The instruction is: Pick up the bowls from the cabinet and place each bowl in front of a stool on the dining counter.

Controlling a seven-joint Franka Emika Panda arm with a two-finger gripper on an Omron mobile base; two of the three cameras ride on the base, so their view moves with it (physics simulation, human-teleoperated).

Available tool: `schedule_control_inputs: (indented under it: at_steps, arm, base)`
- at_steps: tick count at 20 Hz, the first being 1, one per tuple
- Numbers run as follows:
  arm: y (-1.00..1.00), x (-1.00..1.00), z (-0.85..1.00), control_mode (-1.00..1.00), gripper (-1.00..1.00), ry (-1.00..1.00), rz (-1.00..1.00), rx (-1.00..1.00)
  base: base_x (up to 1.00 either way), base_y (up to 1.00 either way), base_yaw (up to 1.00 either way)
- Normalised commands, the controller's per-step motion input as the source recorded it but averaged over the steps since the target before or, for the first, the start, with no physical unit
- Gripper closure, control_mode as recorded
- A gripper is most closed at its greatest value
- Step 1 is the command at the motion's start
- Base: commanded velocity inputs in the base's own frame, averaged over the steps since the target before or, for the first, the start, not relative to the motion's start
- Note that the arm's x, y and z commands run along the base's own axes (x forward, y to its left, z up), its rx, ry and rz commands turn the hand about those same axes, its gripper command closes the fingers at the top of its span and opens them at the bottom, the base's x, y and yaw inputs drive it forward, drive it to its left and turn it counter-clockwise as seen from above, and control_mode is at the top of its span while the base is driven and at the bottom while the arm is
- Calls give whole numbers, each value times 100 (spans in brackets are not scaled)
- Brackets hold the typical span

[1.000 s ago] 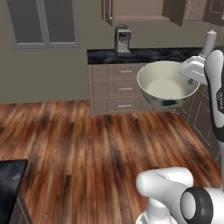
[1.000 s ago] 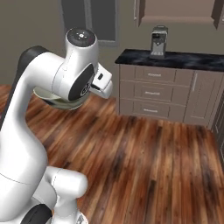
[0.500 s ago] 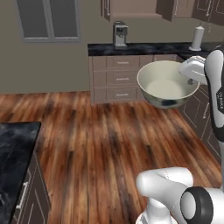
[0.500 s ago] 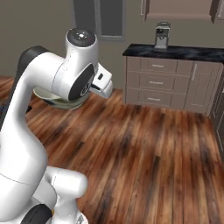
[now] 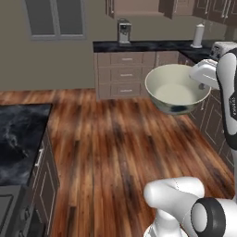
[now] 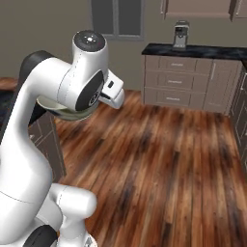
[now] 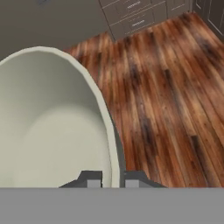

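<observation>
Wooden floor (image 5: 115, 139) spreads below. The black marble desk (image 5: 21, 134) sits at 9 o'clock in the left base view. The cream-white bowl (image 5: 176, 88) hangs in the air at 2 o'clock there, upright, well above the floor. The hand (image 7: 109, 177) pinches the bowl's rim, one finger inside, one outside.

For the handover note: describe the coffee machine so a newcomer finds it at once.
Look to the black marble worktop along the far wall, above the taupe drawers. The grey coffee machine stands at its left end, boxy and upright, unlike the slim white paper towel roll further right.
</observation>
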Motion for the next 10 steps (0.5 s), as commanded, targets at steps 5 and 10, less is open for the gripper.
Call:
schedule_control_inputs:
  at_steps: [5,10]
  arm:
    - [0,0,0,100,100,0,0,0]
    - [0,0,0,100,100,0,0,0]
  base:
    - [-100,32,0]
    - [-100,34,0]
